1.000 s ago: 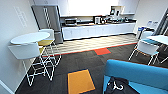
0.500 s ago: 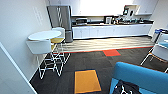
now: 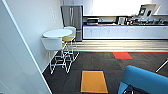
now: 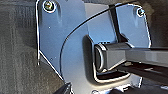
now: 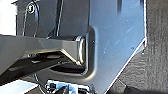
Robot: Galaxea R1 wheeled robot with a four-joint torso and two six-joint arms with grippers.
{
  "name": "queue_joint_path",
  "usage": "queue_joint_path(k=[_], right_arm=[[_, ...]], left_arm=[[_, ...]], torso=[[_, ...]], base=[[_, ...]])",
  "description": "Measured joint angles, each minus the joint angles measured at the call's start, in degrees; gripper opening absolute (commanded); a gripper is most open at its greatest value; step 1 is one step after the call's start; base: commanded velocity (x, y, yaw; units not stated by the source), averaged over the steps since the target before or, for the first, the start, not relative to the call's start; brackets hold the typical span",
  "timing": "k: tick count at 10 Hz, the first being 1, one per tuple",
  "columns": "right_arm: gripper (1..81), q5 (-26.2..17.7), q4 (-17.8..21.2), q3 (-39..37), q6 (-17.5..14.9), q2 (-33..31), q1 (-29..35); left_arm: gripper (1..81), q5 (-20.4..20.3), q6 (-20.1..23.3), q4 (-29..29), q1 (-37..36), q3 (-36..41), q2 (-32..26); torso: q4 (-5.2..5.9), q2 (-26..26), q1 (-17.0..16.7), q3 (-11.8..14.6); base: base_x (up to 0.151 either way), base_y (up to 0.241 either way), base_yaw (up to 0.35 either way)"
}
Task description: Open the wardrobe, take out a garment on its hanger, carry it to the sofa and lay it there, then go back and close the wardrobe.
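Observation:
The bright blue sofa (image 3: 146, 79) shows its rounded arm at the lower right of the head view. A dark patch (image 3: 133, 89) lies on its seat at the picture's bottom edge; I cannot tell whether it is the garment. Both wrist views look past the robot's own silvery-grey plate and jointed bar onto dark grey carpet (image 4: 17, 62) (image 5: 155, 62).
A round white table (image 3: 57, 33) with white wire-legged stools (image 3: 53, 46) stands by the left wall. A steel fridge (image 3: 72, 20) and a long white kitchen counter (image 3: 125, 32) line the back. Orange (image 3: 93, 81) and red (image 3: 122, 55) carpet tiles mark the dark floor. A white panel (image 3: 15, 65) rises close on the left.
The whole head picture has shifted right, so the camera has turned left. The table, the fridge and the sofa keep their places in the room.

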Motion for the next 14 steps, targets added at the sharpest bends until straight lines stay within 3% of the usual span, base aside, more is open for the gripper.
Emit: queue_joint_path(k=[3, 14], right_arm=[[81.1, 0.0, 0.0, 0.0, 0.02, -0.05, 0.09], [81.1, 0.13, -0.02, -0.88, -0.02, 0.34, 0.61]], left_arm=[[81.1, 3.62, 0.2, 0.0, 0.12, -0.05, 0.06], [81.1, 3.62, 0.02, -0.04, 0.72, -0.02, 0.8]], torso=[[0.0, 0.0, 0.0, 0.0], [0.0, 0.0, 0.0, 0.0]], base=[[0.0, 0.0, 0.294], [0.0, 0.0, 0.294]])
